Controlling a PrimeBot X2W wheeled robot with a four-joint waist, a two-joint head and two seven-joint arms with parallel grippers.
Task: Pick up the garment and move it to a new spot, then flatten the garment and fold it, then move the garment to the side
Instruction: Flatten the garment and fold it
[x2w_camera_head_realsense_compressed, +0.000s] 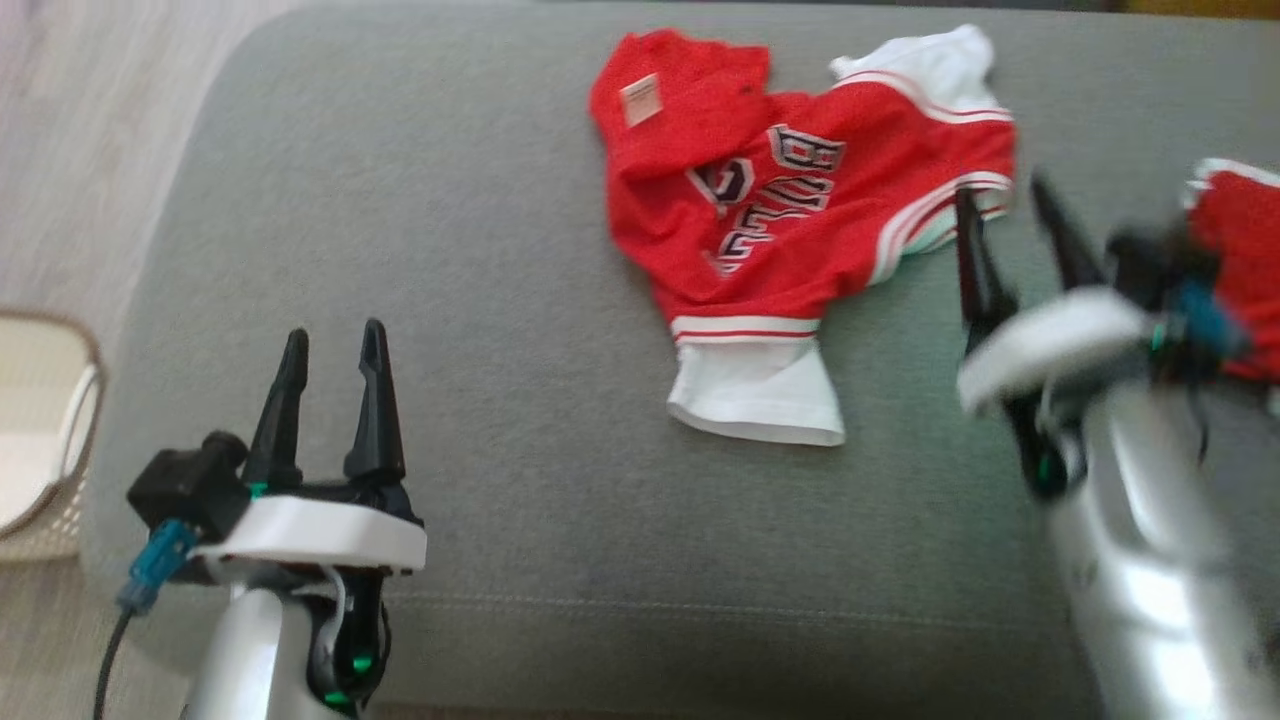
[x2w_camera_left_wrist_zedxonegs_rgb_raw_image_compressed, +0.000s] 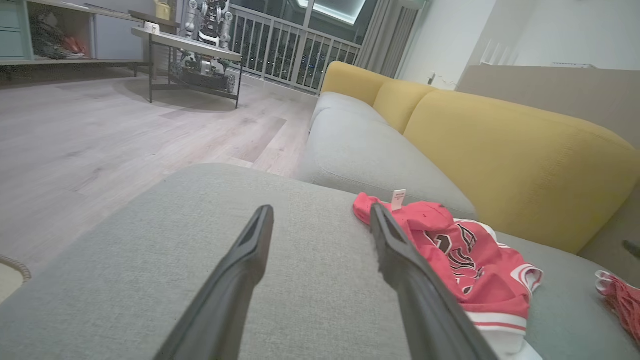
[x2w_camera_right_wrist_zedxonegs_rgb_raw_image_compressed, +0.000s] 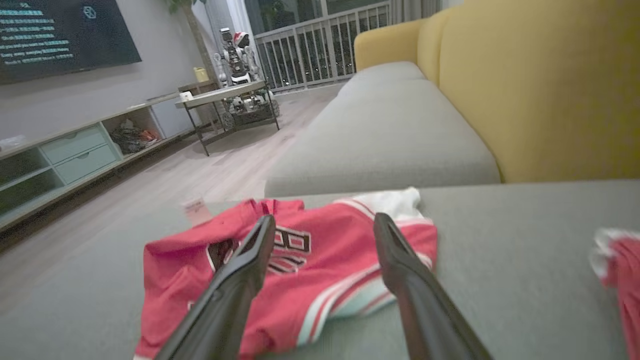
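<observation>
Starting with the right end effector (x2w_camera_head_realsense_compressed: 1002, 192): stands open at 3 o'clock in the head view, blurred, with long dark fingers (x2w_camera_head_realsense_compressed: 972, 255) spread and nothing between them. Points toward 12 o'clock, tips right at the striped edge of the garment (x2w_camera_head_realsense_compressed: 790, 210); cannot tell whether touching the cloth or just above it. Looks, in the right wrist view, straight along both fingers onto the printed red cloth.

Moving to the left end effector (x2w_camera_head_realsense_compressed: 335, 332): sits at 8 o'clock, likewise open and empty, well apart from the garment, over bare grey sofa cushion (x2w_camera_head_realsense_compressed: 500, 280).

Outward from there: finds the garment at 1 o'clock on that cushion, free of both end effectors, rumpled, with a label (x2w_camera_head_realsense_compressed: 640, 100) showing, creases across the print and one white-edged part flopped toward 6 o'clock. Notes a second red piece (x2w_camera_head_realsense_compressed: 1240, 225) at the 3 o'clock edge, behind the right wrist, and a pale basket (x2w_camera_head_realsense_compressed: 45, 440) at 9 o'clock beside the cushion.

Judging progress: counts the pick-up and relocation as probably done, though cannot confirm the spot as a new one. Leaves flattening, folding and the final shift to the side to do; sees no smoothed panel and no deliberate fold yet.
</observation>
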